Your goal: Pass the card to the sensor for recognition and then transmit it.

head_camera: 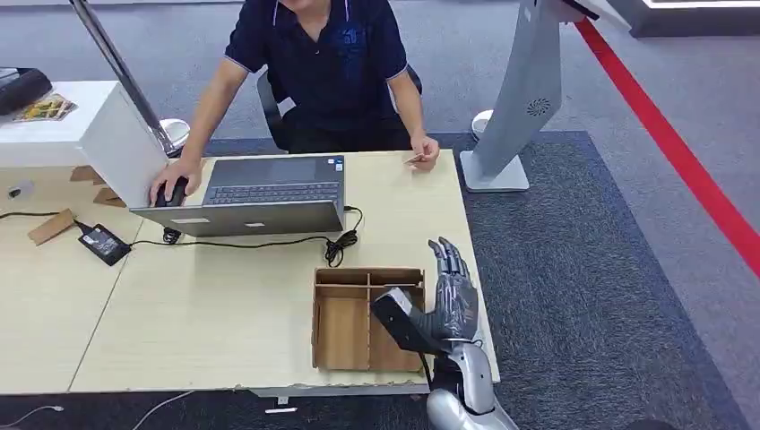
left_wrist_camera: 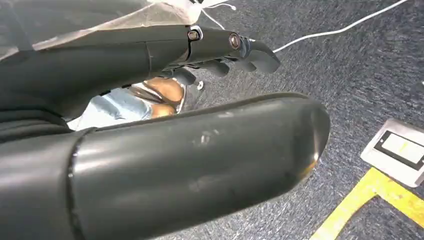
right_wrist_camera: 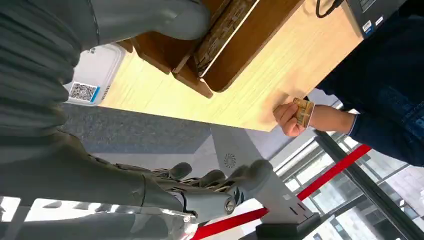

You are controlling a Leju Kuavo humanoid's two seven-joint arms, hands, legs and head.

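— Waiting on the handover, as I read it. My right hand (head_camera: 453,291) is raised over the near edge of the table (head_camera: 224,305), fingers apart and pointing up, holding nothing, just beside the wooden tray (head_camera: 345,327).

— And your left hand (left_wrist_camera: 165,155)?

— Hanging low over carpet; its fingers are open.

— Where's the card (head_camera: 414,159)?

— Across the table, pinched in the person's hand (head_camera: 424,154) by the far edge. Next I'd need to reach forward and close on it, then go to the sensor.
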